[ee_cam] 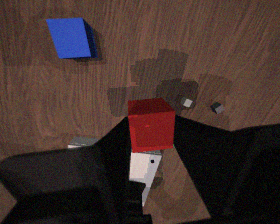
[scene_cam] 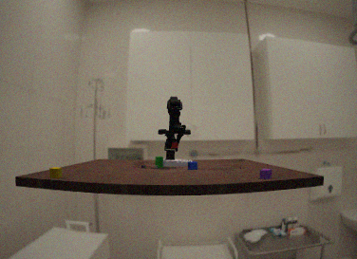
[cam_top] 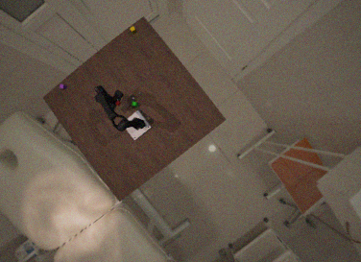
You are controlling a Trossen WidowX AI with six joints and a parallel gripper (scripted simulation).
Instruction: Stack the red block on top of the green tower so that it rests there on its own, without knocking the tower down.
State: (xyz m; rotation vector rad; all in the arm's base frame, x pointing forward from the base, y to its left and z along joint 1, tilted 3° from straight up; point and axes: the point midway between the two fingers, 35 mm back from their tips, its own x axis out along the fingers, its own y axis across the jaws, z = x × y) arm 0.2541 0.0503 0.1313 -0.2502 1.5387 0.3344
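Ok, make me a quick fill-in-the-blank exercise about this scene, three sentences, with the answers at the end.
1. The gripper is shut on the ______ block.
2. In the exterior view, the held block hangs ______ the table, not on it.
3. The block nearest the green tower on the table is ______.

Missing words: red; above; blue

place: clinic room | evidence: white wall cabinets (scene_cam: pixel 304 88), IV stand (scene_cam: pixel 96 110), padded exam couch (cam_top: pixel 43 183)

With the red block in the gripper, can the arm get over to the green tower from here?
Probably yes. The gripper holds the red block lifted above the table, higher than the green tower close beside it. Nothing stands between them; the blue block sits on the other side.
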